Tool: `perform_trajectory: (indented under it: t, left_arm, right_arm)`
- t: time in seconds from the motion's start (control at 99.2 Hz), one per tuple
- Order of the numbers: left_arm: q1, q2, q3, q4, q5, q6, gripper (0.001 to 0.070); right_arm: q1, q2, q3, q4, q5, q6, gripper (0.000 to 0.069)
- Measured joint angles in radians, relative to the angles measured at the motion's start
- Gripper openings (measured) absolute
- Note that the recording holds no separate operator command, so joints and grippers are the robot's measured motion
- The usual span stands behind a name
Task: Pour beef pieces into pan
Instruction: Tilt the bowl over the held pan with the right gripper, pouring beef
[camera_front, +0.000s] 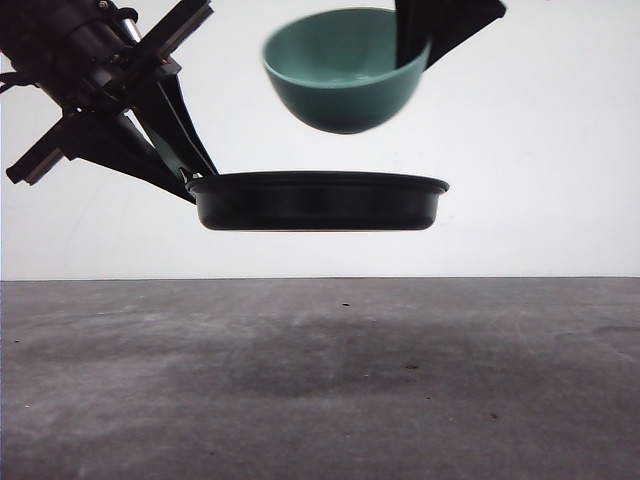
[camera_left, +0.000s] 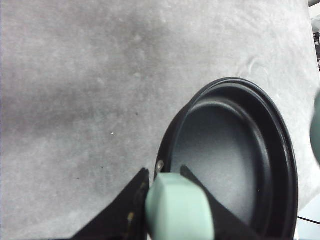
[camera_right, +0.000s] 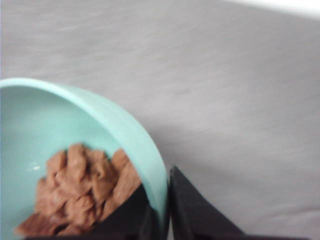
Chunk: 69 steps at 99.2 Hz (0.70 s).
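The black pan (camera_front: 318, 201) hangs level in the air above the table, nothing inside it (camera_left: 225, 150). My left gripper (camera_left: 162, 175) is shut on its pale mint-green handle (camera_left: 177, 210); in the front view that gripper (camera_front: 185, 175) meets the pan's left edge. A teal-green bowl (camera_front: 345, 70) is held above the pan, slightly tilted. My right gripper (camera_right: 162, 200) is shut on the bowl's rim (camera_right: 145, 145), one finger inside and one outside. The beef pieces (camera_right: 85, 192) lie heaped in the bowl beside the inner finger.
The grey table (camera_front: 320, 380) stretches below both arms, with the pan's shadow (camera_front: 330, 365) on it. A white wall (camera_front: 560, 180) stands behind. The table's near edge (camera_left: 314, 30) shows in the left wrist view.
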Motion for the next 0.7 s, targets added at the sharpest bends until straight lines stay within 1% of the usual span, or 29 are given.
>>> perform_trajectory:
  t: [0.071, 0.121, 0.262, 0.434, 0.565, 0.645, 0.696]
  left_arm:
    - [0.0, 0.0, 0.0, 0.0, 0.001, -0.002, 0.006]
    - [0.0, 0.0, 0.0, 0.001, 0.002, -0.004, 0.006]
    - [0.0, 0.0, 0.0, 0.006, 0.005, -0.016, 0.006]
    - [0.0, 0.0, 0.0, 0.018, 0.019, -0.037, 0.006]
    - [0.0, 0.0, 0.0, 0.015, 0.019, -0.043, 0.006]
    - [0.0, 0.0, 0.0, 0.01, 0.019, -0.048, 0.006]
    - [0.001, 0.0, 0.0, 0.002, 0.019, -0.049, 0.006]
  right_arm:
    - [0.016, 0.019, 0.0, 0.0, 0.111, -0.031, 0.0015]
    - [0.027, 0.037, 0.0, 0.003, 0.166, -0.044, 0.0015]
    - [0.061, 0.083, -0.002, 0.048, 0.222, -0.058, 0.0015]
    - [0.136, 0.115, -0.002, 0.119, 0.345, -0.065, 0.0015]
    - [0.178, 0.135, -0.003, 0.16, 0.429, -0.074, 0.0015]
    - [0.193, 0.14, -0.018, 0.203, 0.472, -0.085, 0.0015]
    - [0.198, 0.14, -0.035, 0.239, 0.481, -0.105, 0.0015]
